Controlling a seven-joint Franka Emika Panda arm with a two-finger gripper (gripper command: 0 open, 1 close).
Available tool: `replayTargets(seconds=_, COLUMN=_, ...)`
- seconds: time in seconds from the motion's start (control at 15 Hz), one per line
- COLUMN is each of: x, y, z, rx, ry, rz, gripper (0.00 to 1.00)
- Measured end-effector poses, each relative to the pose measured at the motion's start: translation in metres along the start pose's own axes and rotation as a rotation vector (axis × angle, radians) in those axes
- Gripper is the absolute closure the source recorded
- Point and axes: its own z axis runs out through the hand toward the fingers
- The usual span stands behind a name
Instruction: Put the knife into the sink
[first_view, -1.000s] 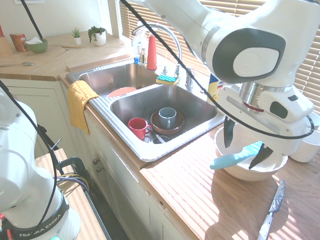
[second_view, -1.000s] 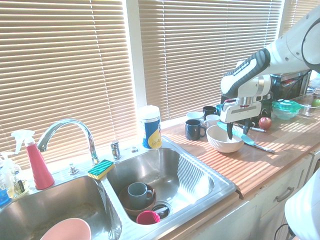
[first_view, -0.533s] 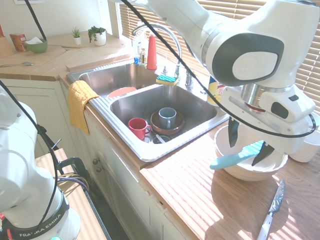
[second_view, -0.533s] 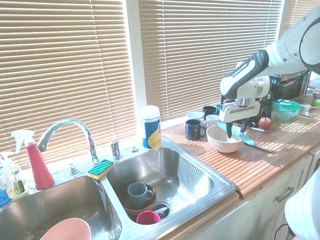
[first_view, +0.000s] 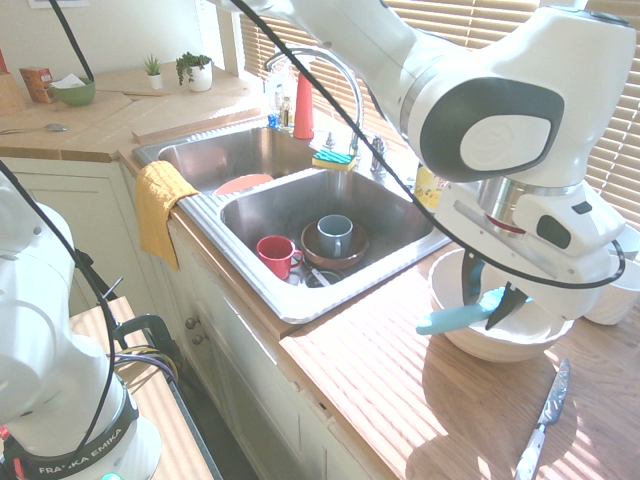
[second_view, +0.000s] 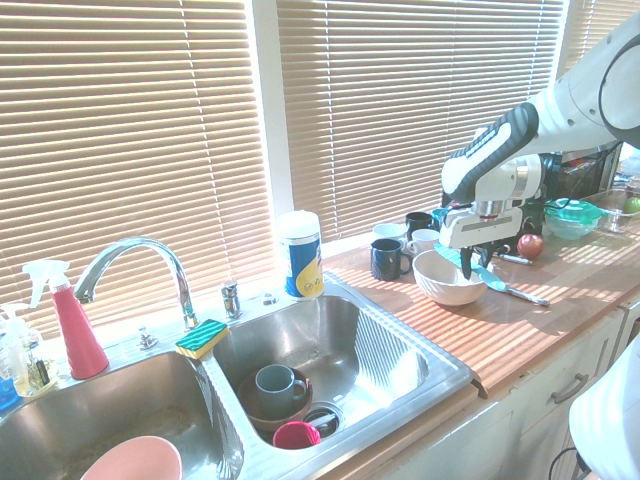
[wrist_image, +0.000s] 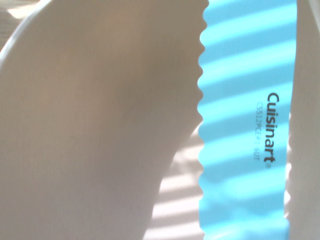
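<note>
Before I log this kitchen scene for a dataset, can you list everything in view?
knife: 1, turquoise, across white bowl, gripper fingers either side
white bowl: 1, on wooden counter
sink: 1, steel, two basins
silver knife: 1, on counter near bowl
red mug: 1, right basin
grey mug: 1, in brown bowl
sponge: 1, green-yellow, sink rim
spray bottle: 1, red
yellow cloth: 1, draped over the sink's front edge
gripper: 1, fingers around knife
</note>
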Motion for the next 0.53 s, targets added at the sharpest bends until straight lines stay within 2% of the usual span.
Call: replayTargets(seconds=0.53, x=-0.0014, y=-0.0022, z=-0.0019, rx=0.002, ry=0.002, rz=-0.005, gripper=1.00)
